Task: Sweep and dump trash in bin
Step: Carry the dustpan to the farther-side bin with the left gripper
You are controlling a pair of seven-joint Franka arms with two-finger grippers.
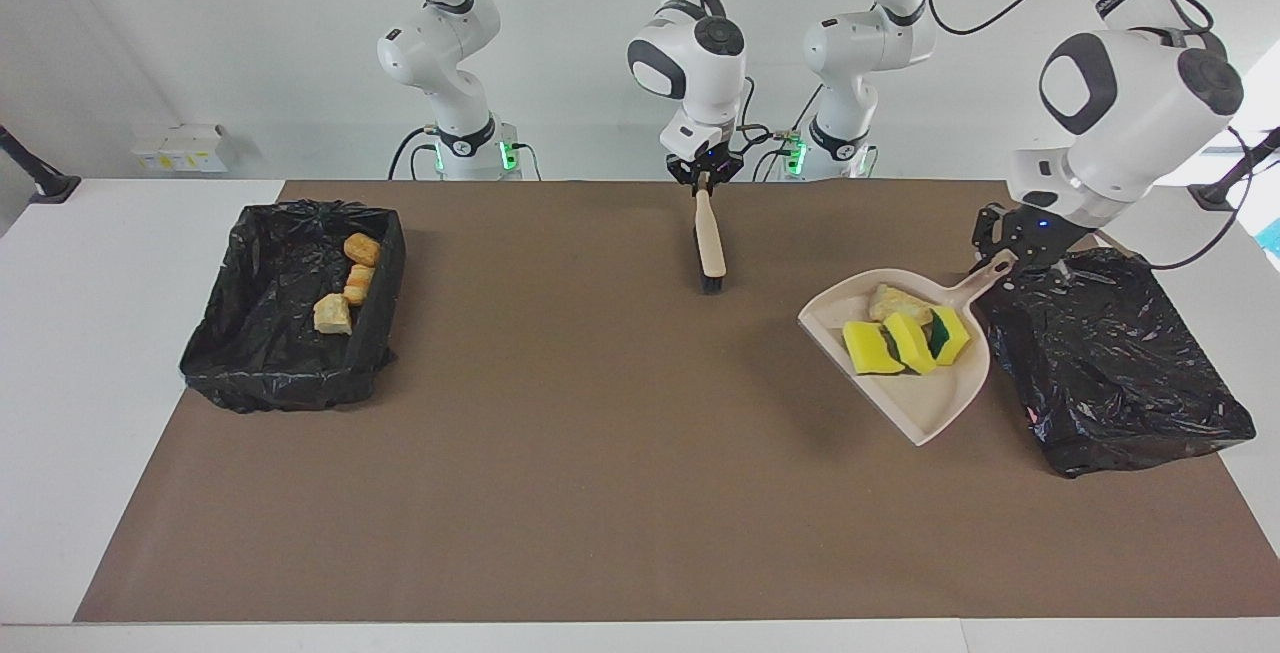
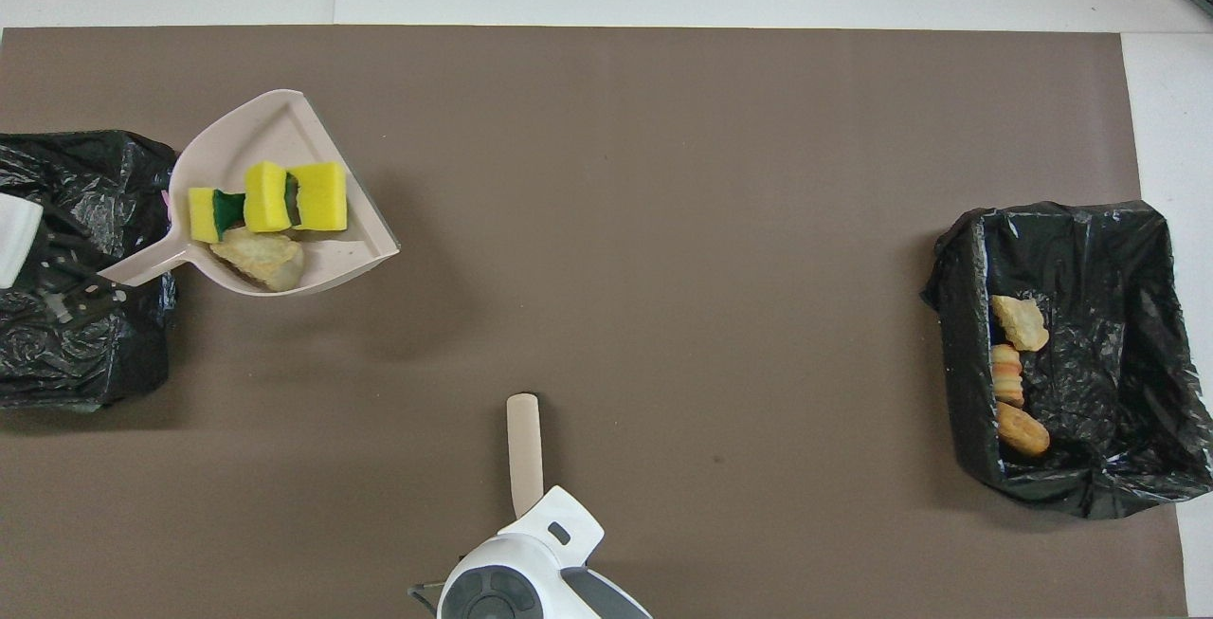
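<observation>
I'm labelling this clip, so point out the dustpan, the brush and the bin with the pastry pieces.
dustpan [image 1: 925, 403], facing view, bare floor near its lip
brush [image 1: 710, 243], facing view, middle of its beige handle
bin [image 2: 1118, 316], overhead view, black liner inside

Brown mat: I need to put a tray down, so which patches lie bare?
The brown mat lies bare between the black-lined bin holding bread chunks and the raised beige dustpan, below the hanging beige hand brush. It is crowded at the left arm's end, where dustpan meets the covered black bin.

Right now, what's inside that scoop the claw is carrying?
The dustpan holds three yellow sponge pieces and one bread chunk. Anything beneath them is covered.
</observation>
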